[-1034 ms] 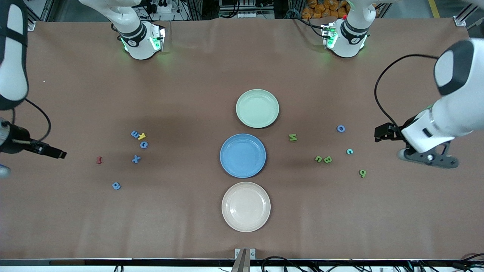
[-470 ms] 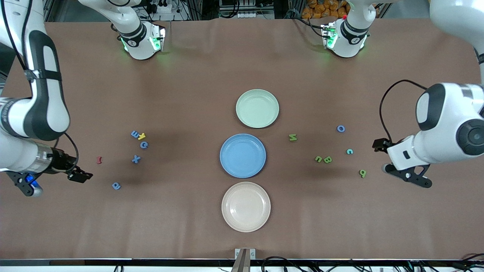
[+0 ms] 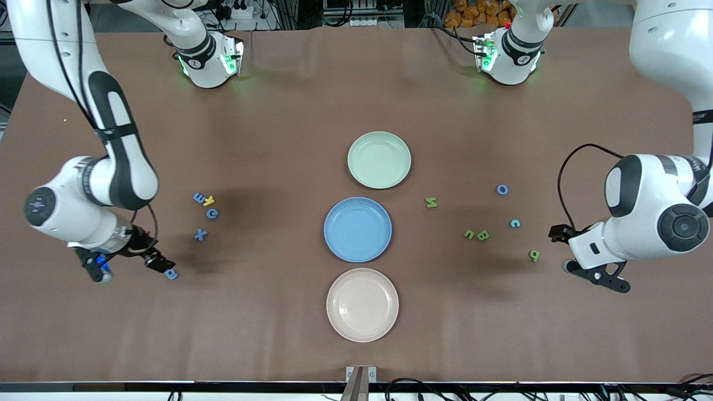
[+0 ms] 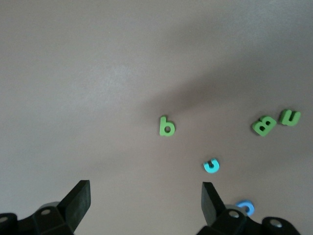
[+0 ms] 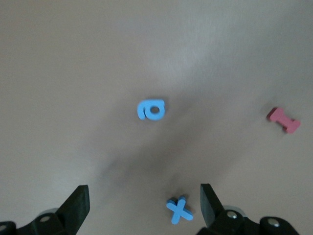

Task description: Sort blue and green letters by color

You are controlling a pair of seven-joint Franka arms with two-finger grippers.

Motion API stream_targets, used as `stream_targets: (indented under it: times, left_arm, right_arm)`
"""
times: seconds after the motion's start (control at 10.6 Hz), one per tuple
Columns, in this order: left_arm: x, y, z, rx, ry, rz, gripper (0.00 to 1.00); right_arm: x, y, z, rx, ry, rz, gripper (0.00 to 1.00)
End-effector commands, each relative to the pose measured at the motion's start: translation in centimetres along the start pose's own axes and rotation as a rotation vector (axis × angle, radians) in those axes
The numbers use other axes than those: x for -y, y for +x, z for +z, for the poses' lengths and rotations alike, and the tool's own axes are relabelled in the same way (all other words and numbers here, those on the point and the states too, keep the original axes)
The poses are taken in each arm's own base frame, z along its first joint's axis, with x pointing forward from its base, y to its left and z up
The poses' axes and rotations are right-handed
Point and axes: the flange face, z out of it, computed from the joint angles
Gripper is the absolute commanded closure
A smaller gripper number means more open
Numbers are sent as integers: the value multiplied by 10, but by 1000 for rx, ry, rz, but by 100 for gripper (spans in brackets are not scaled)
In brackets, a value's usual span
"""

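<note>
Brown covering: the table (image 3: 289, 111) wears a plain brown sheet, with three plates in a row down its middle.
Plates: a pale green plate (image 3: 379, 160) lies farthest from the front camera, a blue plate (image 3: 357, 229) sits next, and a cream plate (image 3: 362, 304) is nearest.
Blue letters, right arm's end: an E (image 3: 198, 197) touches a small yellow letter (image 3: 209, 201); a G (image 3: 211, 213) lies just beside them, an X (image 3: 200, 235) nearer the camera, and a blue "a" (image 3: 172, 274) nearest of all.
Red letter: seen only in the right wrist view, a dark red I (image 5: 283, 120) lies well apart from the "a" (image 5: 151, 109).
Green letters, left arm's end: an N (image 3: 431, 203) lies nearest the plates; a "u" (image 3: 469, 235) and a B (image 3: 483, 235) sit side by side; a "b" (image 3: 534, 255) lies nearer the camera.
Other letters there: a blue O (image 3: 502, 190) and a small turquoise "c" (image 3: 515, 224) lie apart from the green ones.
Right gripper (image 3: 157, 263): low over the table just beside the blue "a", its fingers (image 5: 77, 205) spread apart and holding nothing.
Left gripper (image 3: 558, 233): well above bare table beside the green "b" (image 4: 167, 126), its fingers (image 4: 78, 199) spread apart and holding nothing.
</note>
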Motion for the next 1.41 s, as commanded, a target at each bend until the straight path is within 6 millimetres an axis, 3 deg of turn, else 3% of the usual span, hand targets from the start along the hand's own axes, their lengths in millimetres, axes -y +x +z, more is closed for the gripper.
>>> stream_targets:
  times: [0.0, 0.19, 0.38, 0.56, 0.75, 0.94, 1.03, 1.13, 1.32]
  left_arm:
    - [-10, 0, 25, -30, 22, 40, 0]
    - [-5, 0, 53, -31, 14, 40, 0]
    - [-7, 5, 83, -20, -1, 44, 0]
    - [-1, 8, 108, -30, -8, 40, 0]
    - [2, 8, 120, -38, -10, 61, 0]
    - [0, 9, 135, -40, -13, 68, 0]
    - [-1, 6, 141, -40, -4, 77, 0]
    - [-2, 7, 141, -49, 0, 81, 0]
    - [-3, 7, 150, -54, 17, 100, 0]
  right_arm:
    - [1, -28, 32, 46, -17, -15, 0]
    - [-4, -48, 62, 47, -33, -54, 0]
    - [-17, -54, 83, 47, -76, -88, 0]
    - [-21, -59, 90, 57, -98, -103, 0]
    - [-22, -64, 93, 62, -105, -112, 0]
    - [-23, -66, 93, 56, -119, -136, 66]
    - [-23, -68, 95, 57, -121, -139, 86]
    - [-22, -70, 96, 57, -117, -143, 98]
    - [-22, -69, 95, 56, -116, -141, 100]
